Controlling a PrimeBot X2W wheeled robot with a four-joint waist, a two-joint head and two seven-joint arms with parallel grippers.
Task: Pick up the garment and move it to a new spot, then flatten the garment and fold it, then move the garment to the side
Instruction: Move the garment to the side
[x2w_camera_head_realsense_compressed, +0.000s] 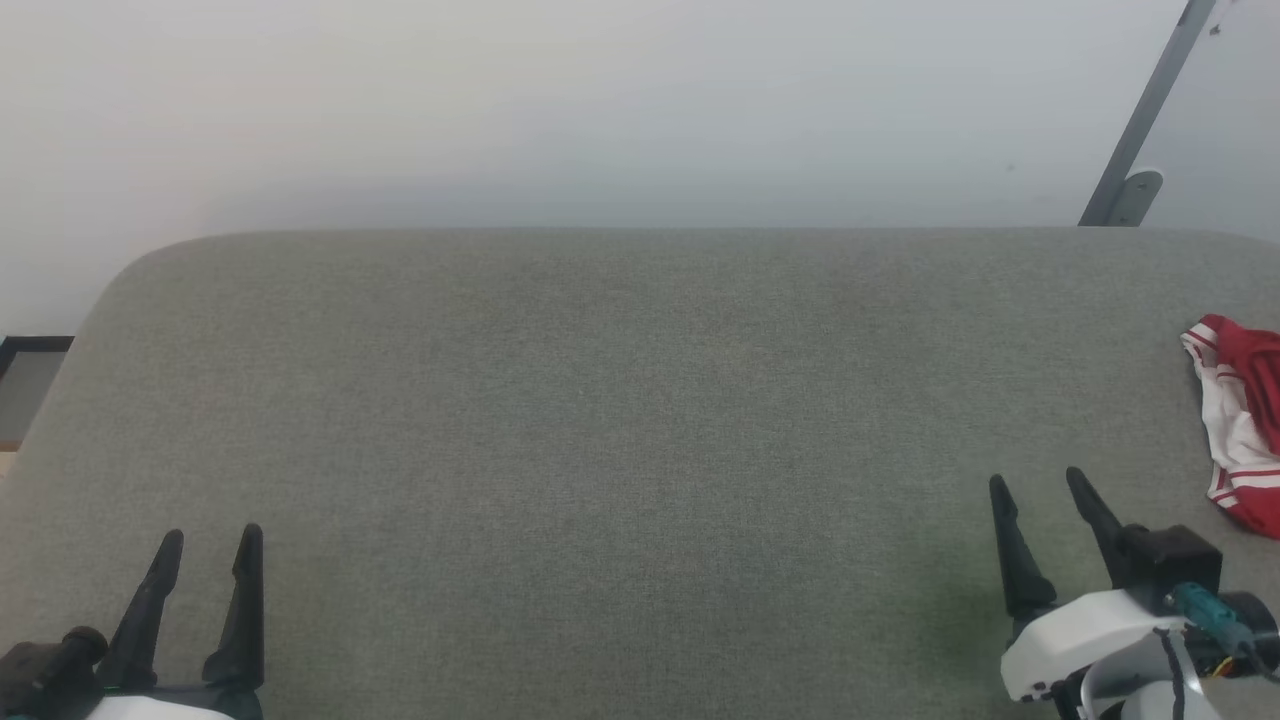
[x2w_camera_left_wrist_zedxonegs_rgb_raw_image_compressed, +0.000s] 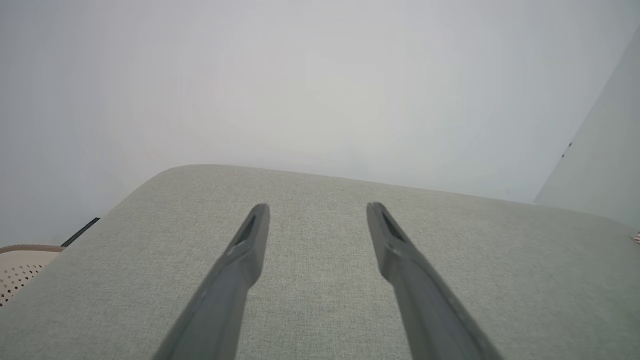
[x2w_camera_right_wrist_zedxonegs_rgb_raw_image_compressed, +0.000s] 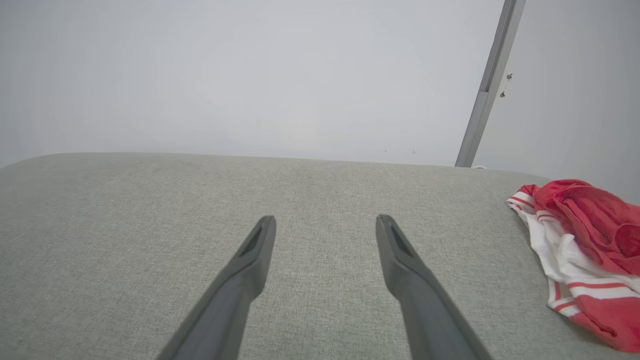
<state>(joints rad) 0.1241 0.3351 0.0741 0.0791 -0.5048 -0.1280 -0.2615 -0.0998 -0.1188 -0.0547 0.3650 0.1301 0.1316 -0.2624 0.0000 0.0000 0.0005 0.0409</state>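
The garment (x2w_camera_head_realsense_compressed: 1238, 420) lay at the far right edge of the grey cloth-covered worktop (x2w_camera_head_realsense_compressed: 600, 400), and the head view's border cut part of it off. What showed was a loose heap. Red cloth was bunched over white, with striped trim curling along its near and far ends. In the right wrist view its surface rose in uneven rumples. No flat, squared fold could be seen, though the hidden part could not be judged.

The left fingers (x2w_camera_head_realsense_compressed: 245, 600) stood wide apart over the near left of the worktop, with nothing between them. The right fingers (x2w_camera_head_realsense_compressed: 1012, 545) also stood wide apart and held nothing. They were near the garment but not touching it, and pointed past its left side rather than at it.

As a judgement, the garment's place at the side matched the task's last clause, but its shape did not match "flattened and folded". The scene fitted two stages. It could have been a heap waiting at the edge to be carried to open cloth. It could equally have been a garment set aside whose fold had not held. The pictures did not settle which.

Either way, as it lay, the flat, folded result the task asks for did not appear to be there. Neither arm had any hold on the cloth.
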